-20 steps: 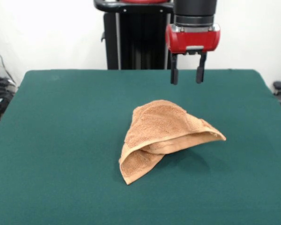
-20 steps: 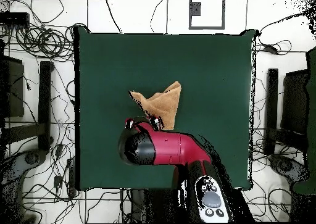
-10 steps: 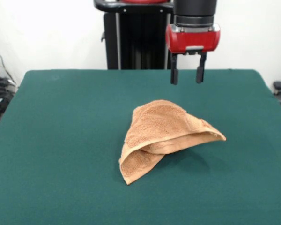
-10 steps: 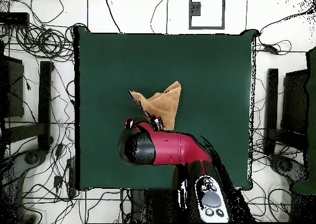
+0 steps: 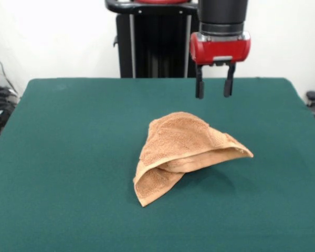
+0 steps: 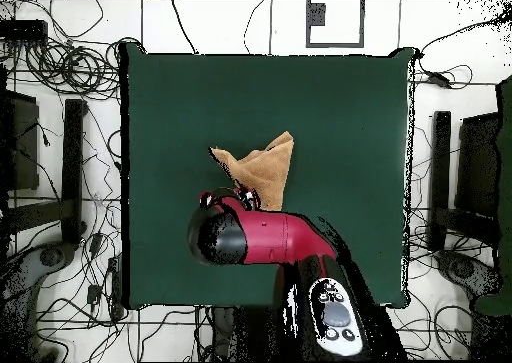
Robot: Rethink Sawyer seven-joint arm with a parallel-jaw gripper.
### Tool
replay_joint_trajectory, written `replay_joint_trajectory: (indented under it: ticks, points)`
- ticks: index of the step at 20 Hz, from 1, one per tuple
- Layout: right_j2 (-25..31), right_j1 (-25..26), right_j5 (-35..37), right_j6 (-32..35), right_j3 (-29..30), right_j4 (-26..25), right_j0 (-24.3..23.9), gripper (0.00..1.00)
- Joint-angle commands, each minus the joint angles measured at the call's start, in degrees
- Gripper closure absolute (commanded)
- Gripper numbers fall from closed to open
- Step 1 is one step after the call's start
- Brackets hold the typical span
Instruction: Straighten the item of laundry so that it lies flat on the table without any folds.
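Towel (image 5: 185,153) sits bunched near mid-surface (image 5: 68,157), folded over itself into a rough wedge: one pointed corner sticks out toward front-view right, a second lobe tucks under and pokes toward the camera at lower left. Nowhere near flat; the top layer arches over a hollow w/ shadow beneath.

Tool (image 5: 214,88) hangs above the far part of the surface, well clear of the cloth, fingers (image 5: 199,89) parted w/ a plain gap between them, nothing held. In front view it's beyond the towel and a bit right of the hump's peak, roughly over the far slope leading to the pointed corner. Overhead view: arm's red housing (image 6: 270,237) covers the tool; towel (image 6: 262,169) shows just past the housing, further from the base, its near edge hidden under the arm.

Key relation, as I judge it: towel lies on the camera side of the tool and lower, so the next move prob. means coming toward the camera and down. Long axis of the bundle runs approx. from the tucked lobe at front-view lower left to the sharp corner at right. That right corner is the nearer free end to the tool and looks like the easier pinch point; pulling it outward along that axis should open the fold. Risk: grabbing both layers at once, which would drag the whole bundle instead of unfolding it.
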Motion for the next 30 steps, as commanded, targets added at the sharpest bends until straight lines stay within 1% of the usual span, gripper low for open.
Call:
replay_joint_trajectory:
  ticks: [1, 3, 9, 24, 30]
  points:
    - [1.6, 7.0, -1.4, 9.3, -3.4, 0.7, 2.6, 0.00]
    - [1.5, 8.4, -0.9, 9.3, -3.9, 0.9, 2.6, 0.00]
    - [1.4, 11.1, -4.2, 9.4, -4.2, 0.1, 2.3, 0.00]
    - [1.1, 13.2, -4.4, 8.6, -5.8, -0.1, 2.5, 0.00]
    - [1.4, 12.9, -5.0, 8.5, -4.8, -0.4, 2.1, 0.00]
